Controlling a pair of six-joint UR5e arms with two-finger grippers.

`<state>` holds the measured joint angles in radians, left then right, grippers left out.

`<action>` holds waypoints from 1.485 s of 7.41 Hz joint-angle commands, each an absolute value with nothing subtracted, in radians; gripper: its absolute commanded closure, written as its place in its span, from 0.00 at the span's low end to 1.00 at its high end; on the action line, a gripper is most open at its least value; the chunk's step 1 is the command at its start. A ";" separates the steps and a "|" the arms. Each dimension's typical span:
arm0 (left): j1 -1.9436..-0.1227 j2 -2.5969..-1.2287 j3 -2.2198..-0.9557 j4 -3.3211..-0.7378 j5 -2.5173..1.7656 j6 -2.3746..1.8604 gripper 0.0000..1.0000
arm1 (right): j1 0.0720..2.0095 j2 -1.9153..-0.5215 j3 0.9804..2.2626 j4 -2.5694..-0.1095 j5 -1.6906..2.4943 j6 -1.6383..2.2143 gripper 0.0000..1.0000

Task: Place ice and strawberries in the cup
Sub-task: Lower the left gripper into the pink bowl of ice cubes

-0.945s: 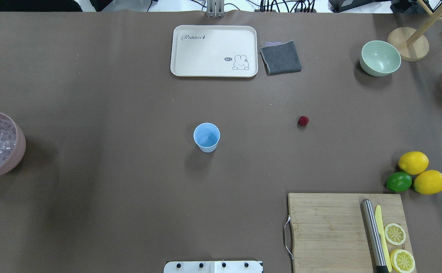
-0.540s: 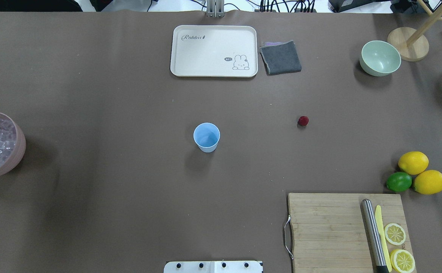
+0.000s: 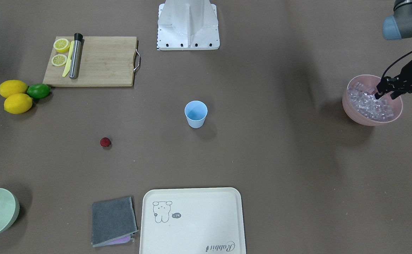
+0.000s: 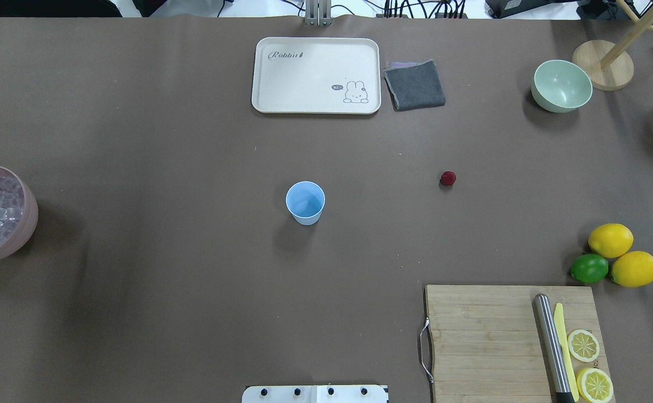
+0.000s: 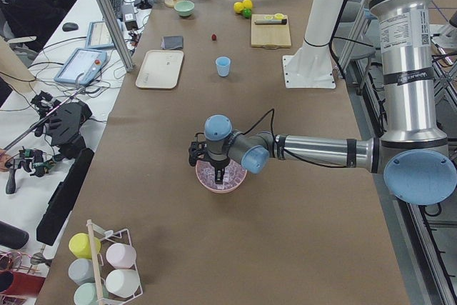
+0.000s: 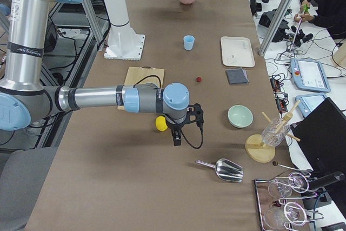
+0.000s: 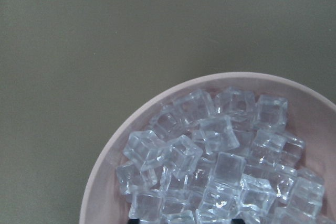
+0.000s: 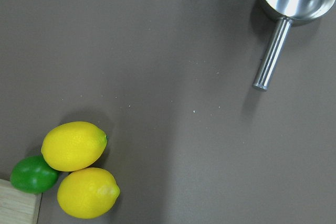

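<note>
Your left end effector (image 3: 379, 94) sits over the pink bowl (image 3: 353, 112) heaped with ice (image 3: 366, 103); can't tell its grip state, same for right end effector (image 6: 177, 137). Cup (image 3: 196, 114) upright mid-worktop (image 3: 269, 148), only blue inside showing; strawberry (image 3: 105, 142) on worktop, well apart.

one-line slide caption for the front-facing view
Left gripper at the pink bowl of ice; blue cup and strawberry stand apart on the table

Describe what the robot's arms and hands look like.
The left arm and right arm are silver tubes with light blue caps at grey joints and a white printed label on the thick upper segment. The left hand and right hand are black, each with a thin black cable looping past the wrist.
</note>
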<state>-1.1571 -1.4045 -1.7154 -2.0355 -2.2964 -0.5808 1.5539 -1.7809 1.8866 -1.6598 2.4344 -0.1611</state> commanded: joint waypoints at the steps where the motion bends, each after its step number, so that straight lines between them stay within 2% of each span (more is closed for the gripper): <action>1: -1.141 -1.405 -1.709 -2.036 -2.296 -0.581 0.36 | 1.554 -1.781 1.887 -1.660 2.434 -0.161 0.00; 6: -1.126 -1.411 -1.691 -2.045 -2.296 -0.581 0.41 | 1.554 -1.778 1.890 -1.658 2.434 -0.163 0.00; 8: -1.126 -1.411 -1.677 -2.068 -2.298 -0.581 0.49 | 1.554 -1.782 1.887 -1.629 2.434 -0.161 0.00; 9: -1.126 -1.410 -1.680 -2.068 -2.298 -0.583 0.65 | 1.554 -1.782 1.887 -1.620 2.436 -0.161 0.00; 10: -1.126 -1.408 -1.680 -2.068 -2.298 -0.583 0.90 | 1.554 -1.782 1.888 -1.620 2.436 -0.161 0.00; 11: -1.126 -1.404 -1.681 -2.068 -2.298 -0.597 1.00 | 1.555 -1.782 1.888 -1.620 2.437 -0.161 0.00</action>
<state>-1.1260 -1.4078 -1.6800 -2.0673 -2.2979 -0.5861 1.5542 -1.7822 1.8877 -1.6224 2.4362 -0.1612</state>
